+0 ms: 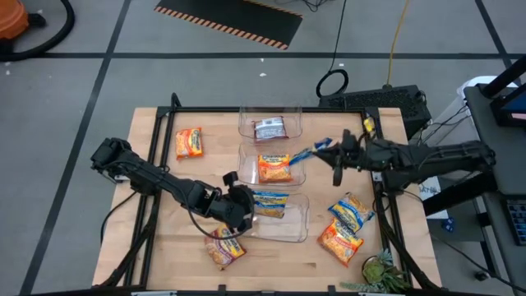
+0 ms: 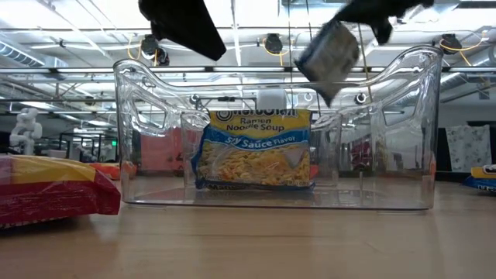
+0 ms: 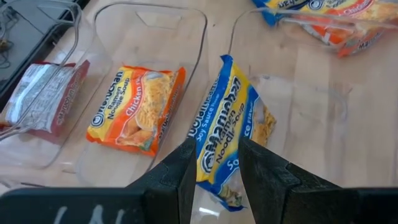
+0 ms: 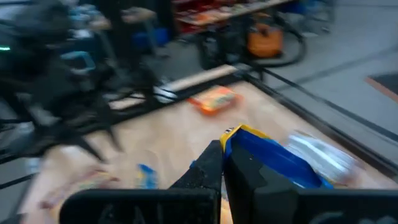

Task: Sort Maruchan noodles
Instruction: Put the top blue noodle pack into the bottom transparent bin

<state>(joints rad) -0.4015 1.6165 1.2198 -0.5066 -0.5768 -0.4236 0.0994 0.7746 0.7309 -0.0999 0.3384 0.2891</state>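
Three clear bins stand in a row down the table's middle. The far bin [image 1: 269,125] holds a reddish-brown packet, the middle bin [image 1: 271,167] an orange one. A blue-and-yellow soy sauce packet [image 2: 254,147] stands on its lower edge in the near bin [image 1: 283,224]. My left gripper [image 1: 245,205] is open just left of that packet and above it. In the left wrist view the packet [image 3: 227,134] shows between the parted fingers. My right gripper [image 1: 333,154] is shut on another blue-and-yellow packet [image 1: 312,150] held above the middle bin's right rim. My right gripper pinches the blue-and-yellow packet by one end [image 4: 245,140] between its two fingers, coming about level from the table's right. The packet sticks out past the fingers toward the table's left. It is lifted clear above the bins and tilts in the low view [image 2: 329,50].
Loose packets lie on the table. An orange one [image 1: 189,141] is at the far left and a reddish one [image 1: 226,247] at the near left. A blue-and-yellow one [image 1: 352,210] and an orange one [image 1: 339,241] are at the near right. A small plant [image 1: 378,270] sits at the near right corner.
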